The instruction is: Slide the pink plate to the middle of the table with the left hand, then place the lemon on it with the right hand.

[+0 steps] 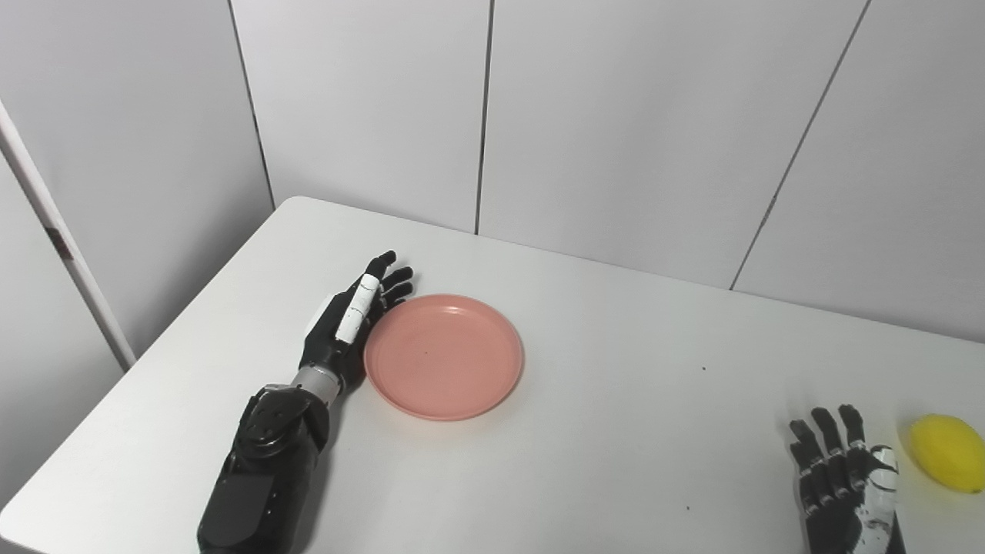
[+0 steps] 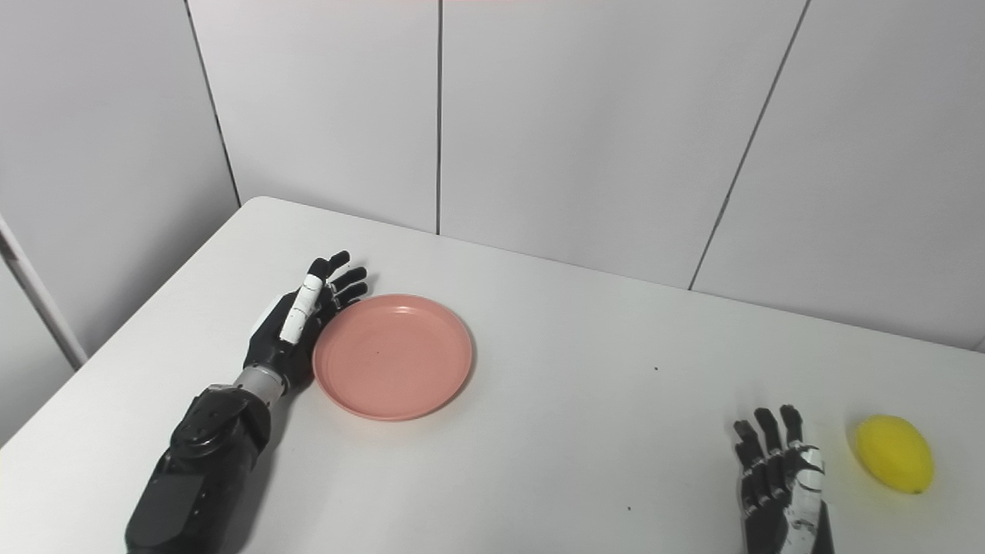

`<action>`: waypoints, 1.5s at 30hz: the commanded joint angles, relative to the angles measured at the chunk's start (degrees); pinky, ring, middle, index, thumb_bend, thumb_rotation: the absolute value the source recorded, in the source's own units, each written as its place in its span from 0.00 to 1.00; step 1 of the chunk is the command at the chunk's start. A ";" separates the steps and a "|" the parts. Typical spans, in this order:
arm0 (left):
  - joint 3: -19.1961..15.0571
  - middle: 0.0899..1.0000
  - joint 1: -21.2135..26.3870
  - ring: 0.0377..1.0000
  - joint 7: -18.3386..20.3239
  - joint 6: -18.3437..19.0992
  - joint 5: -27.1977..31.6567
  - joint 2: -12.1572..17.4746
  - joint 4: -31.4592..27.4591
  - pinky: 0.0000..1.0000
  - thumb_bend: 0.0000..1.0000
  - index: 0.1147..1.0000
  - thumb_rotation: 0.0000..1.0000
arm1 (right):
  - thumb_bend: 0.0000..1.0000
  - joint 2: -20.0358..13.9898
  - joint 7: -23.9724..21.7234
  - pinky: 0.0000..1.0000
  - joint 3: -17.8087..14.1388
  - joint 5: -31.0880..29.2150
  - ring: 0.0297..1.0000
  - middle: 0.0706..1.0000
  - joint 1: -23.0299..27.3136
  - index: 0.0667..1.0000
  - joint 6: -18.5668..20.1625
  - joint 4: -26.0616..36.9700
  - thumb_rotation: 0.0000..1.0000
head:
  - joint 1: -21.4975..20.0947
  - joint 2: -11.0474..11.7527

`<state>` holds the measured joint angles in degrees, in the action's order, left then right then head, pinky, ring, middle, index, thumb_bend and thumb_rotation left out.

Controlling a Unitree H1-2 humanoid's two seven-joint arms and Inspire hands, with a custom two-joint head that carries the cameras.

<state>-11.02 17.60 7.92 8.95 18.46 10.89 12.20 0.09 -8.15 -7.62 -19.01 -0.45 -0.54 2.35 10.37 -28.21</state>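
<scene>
We see the pink plate (image 1: pixel 444 356) lying flat on the white table (image 1: pixel 616 431), left of the frame's centre. The left hand (image 1: pixel 354 319) rests on the table against the plate's left rim, fingers stretched out and slightly spread, holding nothing; whether it actually touches the rim we cannot tell for sure, though no gap shows. Its dark forearm comes up from the lower left of the frame. At the lower right, the right hand (image 2: pixel 777 481) lies palm up with its fingers apart and empty. The yellow lemon (image 2: pixel 895 453) sits on the table just to its right, apart from it and well away from the plate.
</scene>
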 commanded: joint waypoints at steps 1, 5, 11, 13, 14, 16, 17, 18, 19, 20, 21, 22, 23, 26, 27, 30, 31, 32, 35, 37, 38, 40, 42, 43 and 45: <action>0.46 0.89 0.89 0.92 0.63 0.80 0.19 -0.23 -0.74 0.96 0.85 0.93 0.81 | 0.66 2.15 -0.20 1.00 0.53 -0.59 0.92 0.94 -3.14 0.99 -2.14 -4.07 0.97 | 0.04 -0.02; 1.23 0.88 1.03 0.90 0.25 -0.13 -0.96 -0.34 -0.10 0.92 0.85 0.92 0.81 | 0.65 2.43 -0.14 1.00 0.49 -0.69 0.91 0.94 -3.07 0.98 -2.36 -4.12 0.96 | -0.22 -0.06; 1.75 0.86 1.45 0.89 -1.18 -0.25 -2.06 -1.17 -0.16 0.89 0.86 0.91 0.79 | 0.65 2.74 -0.11 1.00 0.61 -0.30 0.92 0.94 -3.06 0.98 -2.63 -4.06 0.97 | -0.38 0.04; 2.00 0.85 1.56 0.88 -1.77 0.22 -2.82 -1.49 -0.49 0.87 0.87 0.90 0.80 | 0.65 2.80 -0.13 1.00 0.70 -0.19 0.92 0.94 -3.08 0.98 -2.64 -4.02 0.97 | -0.50 0.05; 2.07 0.85 1.60 0.88 -1.96 0.34 -3.12 -1.64 -0.59 0.87 0.87 0.89 0.79 | 0.65 2.83 -0.15 1.00 0.72 -0.14 0.92 0.94 -3.08 0.99 -2.65 -4.02 0.97 | -0.50 0.05; 2.43 0.84 1.55 0.87 -2.53 0.82 -3.86 -1.94 -0.87 0.86 0.87 0.88 0.79 | 0.66 3.01 -0.05 1.00 0.69 -0.13 0.92 0.94 -3.04 0.98 -2.56 -3.96 0.96 | -0.64 0.00; 2.77 0.84 1.36 0.87 -2.85 1.51 -4.24 -2.22 -1.33 0.86 0.86 0.87 0.79 | 0.66 3.13 -0.04 1.00 0.64 -0.28 0.92 0.94 -3.03 0.98 -2.47 -3.89 0.96 | -0.64 0.04; 3.00 0.84 1.22 0.87 -3.05 2.00 -4.50 -2.42 -1.65 0.86 0.87 0.87 0.79 | 0.66 3.20 -0.04 1.00 0.61 -0.40 0.92 0.94 -3.03 0.98 -2.40 -3.84 0.96 | -0.64 0.04; 3.35 0.84 1.01 0.87 -3.16 2.47 -4.84 -2.60 -2.11 0.86 0.88 0.87 0.79 | 0.66 3.19 -0.01 1.00 0.67 -0.25 0.92 0.94 -3.03 0.98 -2.37 -3.82 0.96 | -0.61 0.02; 3.60 0.84 0.87 0.87 -3.25 2.79 -5.06 -2.70 -2.42 0.86 0.88 0.87 0.79 | 0.66 3.16 0.02 1.00 0.72 -0.11 0.92 0.95 -3.04 0.98 -2.35 -3.80 0.97 | -0.61 0.02; 3.87 0.83 0.75 0.86 -3.44 2.89 -5.45 -2.85 -2.65 0.86 0.88 0.87 0.79 | 0.66 3.10 0.00 1.00 0.80 0.12 0.93 0.95 -2.99 0.99 -2.55 -3.97 0.97 | -0.58 0.05; 4.06 0.83 0.68 0.86 -3.60 2.96 -5.72 -2.95 -2.80 0.85 0.88 0.87 0.79 | 0.66 3.07 -0.02 1.00 0.84 0.27 0.93 0.95 -2.96 0.99 -2.70 -4.10 0.97 | -0.58 0.05; 4.23 0.83 0.60 0.86 -3.82 3.21 -5.90 -3.18 -3.10 0.85 0.88 0.86 0.78 | 0.66 3.07 -0.04 1.00 0.86 0.33 0.93 0.95 -2.92 0.99 -2.74 -4.16 0.97 | -0.56 0.05; 4.55 0.83 0.42 0.86 -4.30 4.12 -5.92 -3.73 -3.95 0.85 0.88 0.86 0.78 | 0.66 3.17 0.02 1.00 0.83 0.33 0.93 0.95 -2.89 0.99 -2.62 -4.11 0.97 | -0.57 0.04; 4.84 0.83 0.34 0.86 -4.36 4.10 -6.22 -3.80 -4.13 0.85 0.88 0.86 0.77 | 0.66 3.18 -0.09 1.00 0.83 0.22 0.93 0.95 -2.87 0.99 -2.70 -4.16 0.97 | -0.63 0.03; 5.27 0.82 0.13 0.85 -4.57 4.36 -6.94 -4.14 -4.72 0.85 0.88 0.86 0.77 | 0.65 3.28 -0.02 1.00 0.75 0.10 0.93 0.95 -2.83 0.99 -2.54 -4.13 0.96 | -0.66 0.00; 5.36 0.82 0.08 0.85 -4.67 4.56 -7.06 -4.30 -4.97 0.85 0.88 0.86 0.77 | 0.65 3.31 0.08 1.00 0.72 0.08 0.93 0.95 -2.82 0.98 -2.31 -4.06 0.96 | -0.62 -0.02; 5.52 0.82 0.00 0.85 -4.75 4.66 -7.23 -4.44 -5.25 0.85 0.88 0.86 0.77 | 0.65 3.35 0.13 1.00 0.68 0.04 0.93 0.95 -2.80 0.98 -2.21 -4.02 0.95 | -0.62 -0.02; 5.99 0.82 -0.20 0.85 -4.84 4.61 -7.65 -4.74 -5.94 0.85 0.87 0.86 0.77 | 0.65 3.43 0.12 1.00 0.62 -0.05 0.92 0.95 -2.74 0.97 -2.19 -4.06 0.95 | -0.63 -0.01; 6.01 0.82 -0.31 0.85 -5.12 4.94 -7.68 -5.19 -6.43 0.86 0.87 0.86 0.77 | 0.65 3.38 0.19 1.00 0.69 0.20 0.93 0.95 -2.77 0.98 -1.97 -3.95 0.96 | -0.63 -0.01; 6.06 0.82 -0.40 0.85 -5.32 5.29 -7.76 -5.43 -6.78 0.86 0.87 0.85 0.76 | 0.65 3.37 0.19 1.00 0.70 0.24 0.93 0.95 -2.79 0.98 -1.91 -3.90 0.96 | -0.63 -0.01; 6.35 0.82 -0.51 0.85 -5.53 5.68 -8.19 -5.72 -7.21 0.86 0.87 0.86 0.77 | 0.65 3.45 0.13 1.00 0.63 0.14 0.92 0.95 -2.71 0.98 -2.10 -4.04 0.96 | -0.66 -0.04; 6.72 0.83 -0.65 0.85 -5.54 5.97 -8.51 -5.89 -7.53 0.86 0.88 0.88 0.79 | 0.64 3.58 0.22 1.00 0.54 0.10 0.92 0.95 -2.59 0.98 -2.25 -4.24 0.96 | -0.70 0.02; 6.88 0.84 -0.76 0.86 -5.53 6.22 -8.53 -5.96 -7.77 0.86 0.88 0.89 0.79 | 0.64 3.64 0.31 1.00 0.51 0.15 0.92 0.95 -2.56 0.98 -2.30 -4.29 0.96 | -0.71 0.03; 7.22 0.84 -0.99 0.86 -5.55 6.82 -8.70 -6.11 -8.23 0.86 0.88 0.89 0.80 | 0.64 3.69 0.29 1.00 0.53 0.24 0.92 0.95 -2.56 0.98 -2.49 -4.37 0.96 | -0.74 0.03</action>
<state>-4.61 16.30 1.58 14.84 9.68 5.32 4.95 1.47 -7.83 -7.83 -18.25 -0.22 -0.59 2.46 9.58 -28.12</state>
